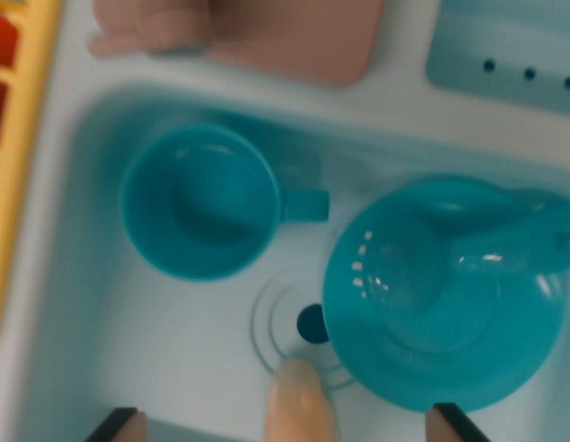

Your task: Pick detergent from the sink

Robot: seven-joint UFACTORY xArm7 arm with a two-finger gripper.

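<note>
The blurred wrist view looks straight down into a pale sink (100, 304) with a round drain (310, 324). A teal cup (202, 201) stands at the wrist view's left, handle pointing right. At the right sits a teal strainer bowl (404, 359) with a teal bottle-like piece (506, 244) lying across its top; I cannot tell whether that is the detergent. A rounded beige tip (298, 401) rises at the bottom centre. My gripper (285, 425) is open, and only its two dark fingertips (114, 425) show at the bottom edge, far apart on either side of the beige tip.
A pink slab (294, 37) lies on the counter beyond the sink. A pale blue panel with dark holes (506, 46) is at the top right. A yellow rack edge (17, 157) with red parts runs along the left.
</note>
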